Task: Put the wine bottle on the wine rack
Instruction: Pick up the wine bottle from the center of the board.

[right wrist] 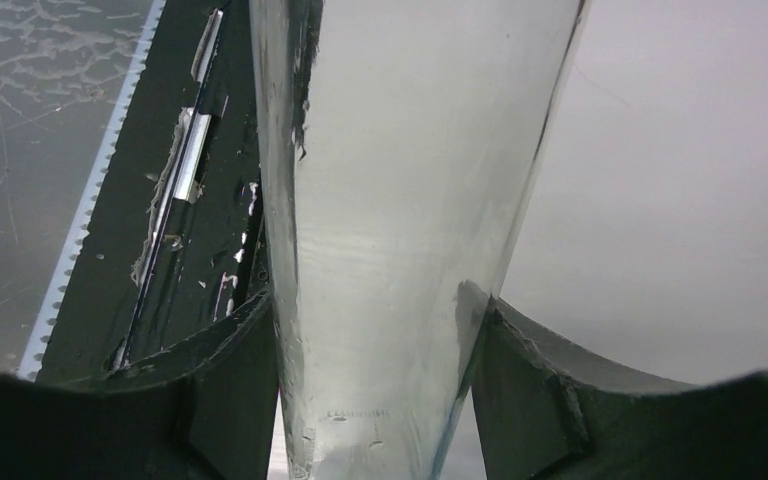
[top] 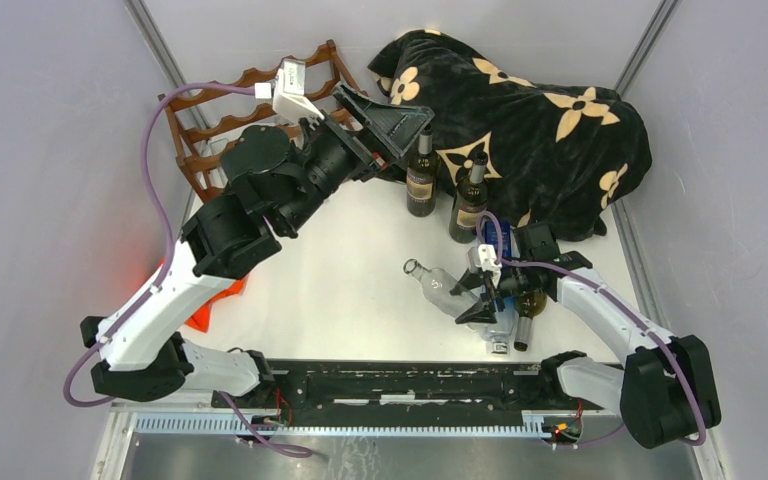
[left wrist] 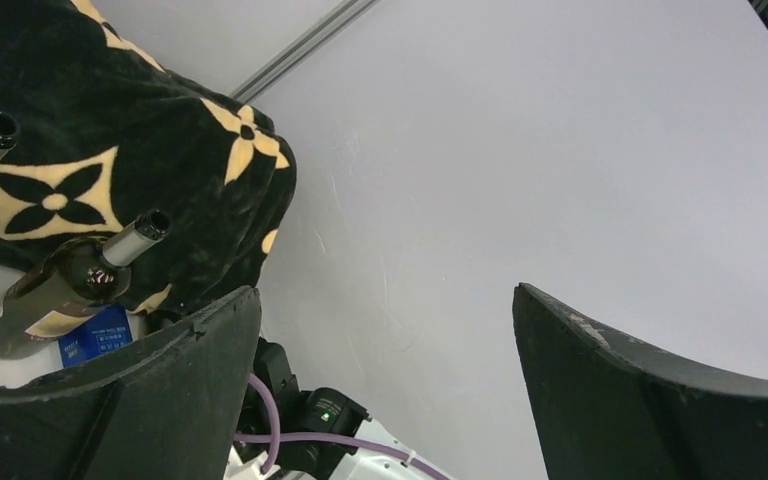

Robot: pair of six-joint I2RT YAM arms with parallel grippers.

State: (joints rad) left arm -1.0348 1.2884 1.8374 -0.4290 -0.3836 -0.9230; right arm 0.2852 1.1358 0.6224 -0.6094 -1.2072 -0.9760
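Observation:
My right gripper (top: pixel 467 298) is shut on a clear glass wine bottle (top: pixel 438 285), which lies tilted above the table with its neck pointing back left. In the right wrist view the bottle's body (right wrist: pixel 410 200) fills the gap between both fingers (right wrist: pixel 225 380). The dark reddish-brown wine rack (top: pixel 215 125) stands at the back left, partly hidden by my left arm. My left gripper (top: pixel 388 112) hangs open and empty beside the rack's right end, raised off the table. Between its wide-apart jaws in the left wrist view (left wrist: pixel 385 300) mostly the wall shows.
Two dark bottles (top: pixel 421 178) (top: pixel 468 203) stand upright at the back centre, against a black blanket with tan flowers (top: pixel 540 120). Another dark bottle (top: pixel 526 312) lies by my right gripper. A blue box (left wrist: pixel 95 335) sits near them. An orange object (top: pixel 205 312) lies at the left.

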